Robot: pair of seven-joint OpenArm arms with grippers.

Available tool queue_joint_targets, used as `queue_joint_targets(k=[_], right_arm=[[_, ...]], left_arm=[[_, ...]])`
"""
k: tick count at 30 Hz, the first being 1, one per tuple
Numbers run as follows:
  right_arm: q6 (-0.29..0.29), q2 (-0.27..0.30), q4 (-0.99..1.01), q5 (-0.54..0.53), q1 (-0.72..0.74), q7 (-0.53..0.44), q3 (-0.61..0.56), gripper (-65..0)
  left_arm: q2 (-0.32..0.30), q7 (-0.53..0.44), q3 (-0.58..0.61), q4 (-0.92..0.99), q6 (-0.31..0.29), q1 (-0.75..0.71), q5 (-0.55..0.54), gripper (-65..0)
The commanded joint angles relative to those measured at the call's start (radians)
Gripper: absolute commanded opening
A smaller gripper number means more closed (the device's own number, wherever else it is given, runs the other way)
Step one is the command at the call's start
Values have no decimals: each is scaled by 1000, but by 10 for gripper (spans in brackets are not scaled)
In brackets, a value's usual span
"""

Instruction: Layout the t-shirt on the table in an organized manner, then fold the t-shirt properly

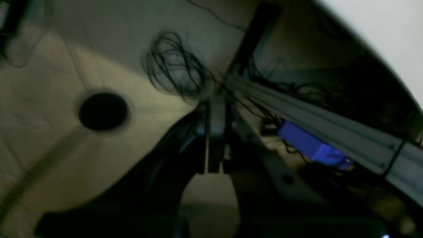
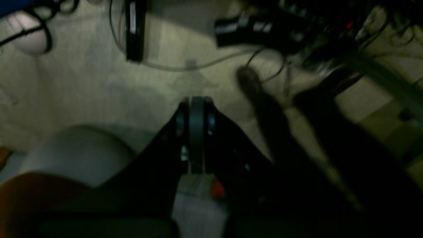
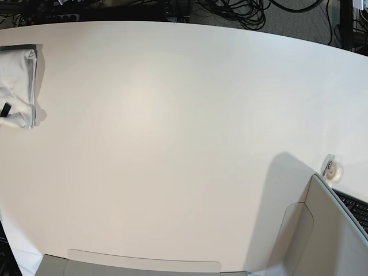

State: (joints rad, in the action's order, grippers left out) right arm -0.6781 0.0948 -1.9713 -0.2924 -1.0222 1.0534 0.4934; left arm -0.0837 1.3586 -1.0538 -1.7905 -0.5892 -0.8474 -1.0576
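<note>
Both hands are pressed together and hold nothing. The left hand (image 1: pixel 211 132) is raised above table level, out past the edge, its wrist view looking down at the floor (image 1: pixel 49 132), a tangle of black cables (image 1: pixel 175 66), a grey rail (image 1: pixel 330 132) and a blue box (image 1: pixel 310 145), with the curved edge of the table (image 3: pixel 184 144) in the upper right corner. The right hand (image 2: pixel 197 132) is likewise high, over the floor and more cables. Neither arm shows in the base view.

The t-shirt (image 3: pixel 18 86) lies at the far left edge of the table, as a compact white stack with neat straight sides, touching the border of the view. It looks already folded, its plain side up; no print can be seen. A small dark mark sits at its left side, too small to identify. Judged from this, the laying out and folding appear finished and the arms are still moving, with little or nothing left to do.

Nearly all the tabletop is bare, so there is wide room for movement. Obstacles sit only at the margins: grey panels (image 3: pixel 322 230) along the near and right edges, a small round white object (image 3: pixel 332 170) by the right panel, and a keyboard (image 3: pixel 356 210) corner beyond it.
</note>
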Motion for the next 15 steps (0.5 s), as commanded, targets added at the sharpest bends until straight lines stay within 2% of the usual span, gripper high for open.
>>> queue_joint_targets(k=[1,3,5,6,8,9,12,15], right_arm=[[2,-4,45,-8,-14,3,3,-650],[45,-5,195,-6,24,0,-2,-650],[97,-2,418,-6,110,-5,-19,-650],[114,1,565,0,164,-22,-29,-650],[119,3,852,19,279,-114,-49,-650],[120,3,984,31,336,-180,-62,-650],[123,-13,1360,100,526,-505,-149,-650],[125,-68,1641,173,695,-787,-324,-650]], left_arm=[[-9,5,34,48,-5,-13,23,-650],[-9,-32,119,174,-5,24,96,-650],[-9,-123,231,338,-5,64,181,-650],[-9,-195,298,446,-5,87,221,-650],[-12,-357,426,668,-5,155,285,-650],[-23,-448,478,779,-5,199,305,-650],[-44,-738,674,1110,-5,354,342,-650],[-41,-959,907,1286,-5,478,343,-650]])
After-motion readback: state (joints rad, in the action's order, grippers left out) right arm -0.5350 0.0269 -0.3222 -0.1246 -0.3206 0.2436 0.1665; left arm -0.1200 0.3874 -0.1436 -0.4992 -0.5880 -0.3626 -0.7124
